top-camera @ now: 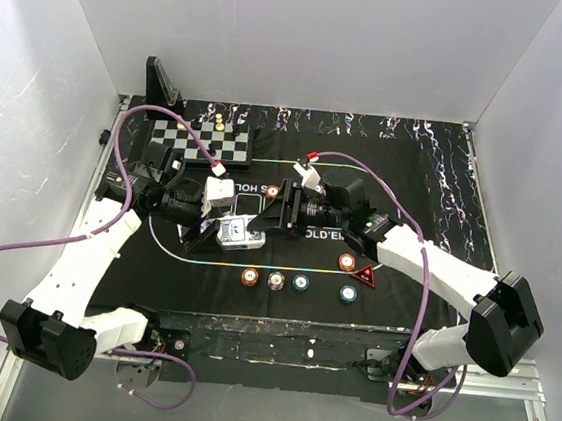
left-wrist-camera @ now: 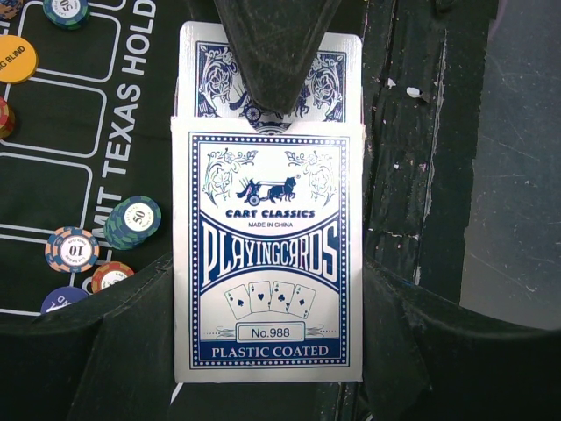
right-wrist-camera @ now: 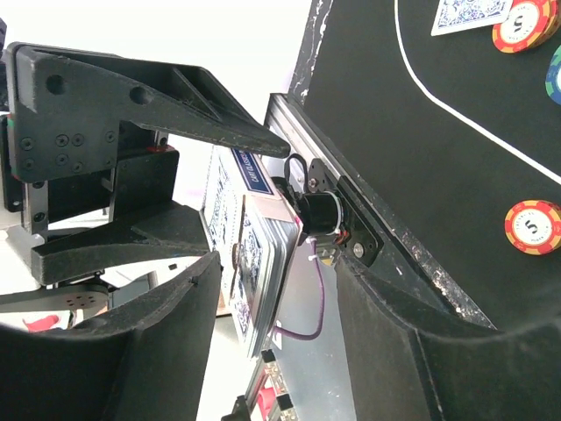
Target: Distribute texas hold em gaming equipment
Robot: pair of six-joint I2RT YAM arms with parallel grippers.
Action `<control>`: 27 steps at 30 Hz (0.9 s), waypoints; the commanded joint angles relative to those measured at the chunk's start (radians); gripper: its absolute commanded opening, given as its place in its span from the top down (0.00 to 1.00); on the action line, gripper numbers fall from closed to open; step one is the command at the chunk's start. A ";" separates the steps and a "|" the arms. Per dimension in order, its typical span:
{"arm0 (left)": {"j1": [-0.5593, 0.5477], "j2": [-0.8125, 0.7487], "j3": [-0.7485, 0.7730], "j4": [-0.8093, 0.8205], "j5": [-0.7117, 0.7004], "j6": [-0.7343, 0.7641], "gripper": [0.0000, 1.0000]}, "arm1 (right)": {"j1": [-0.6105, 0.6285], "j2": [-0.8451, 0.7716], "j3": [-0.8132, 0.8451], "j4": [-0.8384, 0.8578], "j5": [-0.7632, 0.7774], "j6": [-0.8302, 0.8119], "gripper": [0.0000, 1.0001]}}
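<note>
My left gripper is shut on a blue-and-white playing-card box and holds it above the mat. The blue-backed deck sticks out of the box's open end. My right gripper is open and straddles the deck; one finger lies over the cards, the other stands apart from them. Poker chips lie on the black mat: orange, white-pink, teal, red. A red triangular marker lies beside the red chip.
The chessboard with pieces sits at the back left, a black stand behind it. A yellow disc and more chips lie on the mat. One card lies face down near chips.
</note>
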 commanded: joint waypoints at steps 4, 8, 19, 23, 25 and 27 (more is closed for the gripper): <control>0.004 -0.012 0.041 0.014 0.041 -0.005 0.54 | -0.018 -0.052 -0.029 0.040 -0.007 0.015 0.42; 0.004 -0.009 0.047 0.016 0.045 -0.005 0.54 | -0.020 -0.040 -0.019 0.034 -0.022 0.012 0.43; 0.004 -0.001 0.056 0.016 0.049 -0.007 0.55 | -0.066 -0.101 -0.045 -0.042 0.018 -0.016 0.47; 0.006 0.000 0.059 0.017 0.052 -0.010 0.55 | -0.089 -0.133 -0.056 -0.062 0.030 -0.021 0.48; 0.004 0.000 0.058 0.020 0.052 -0.011 0.55 | -0.097 -0.142 -0.061 -0.067 0.032 -0.022 0.49; 0.004 0.000 0.058 0.019 0.052 -0.010 0.55 | -0.101 -0.152 -0.064 -0.076 0.036 -0.025 0.50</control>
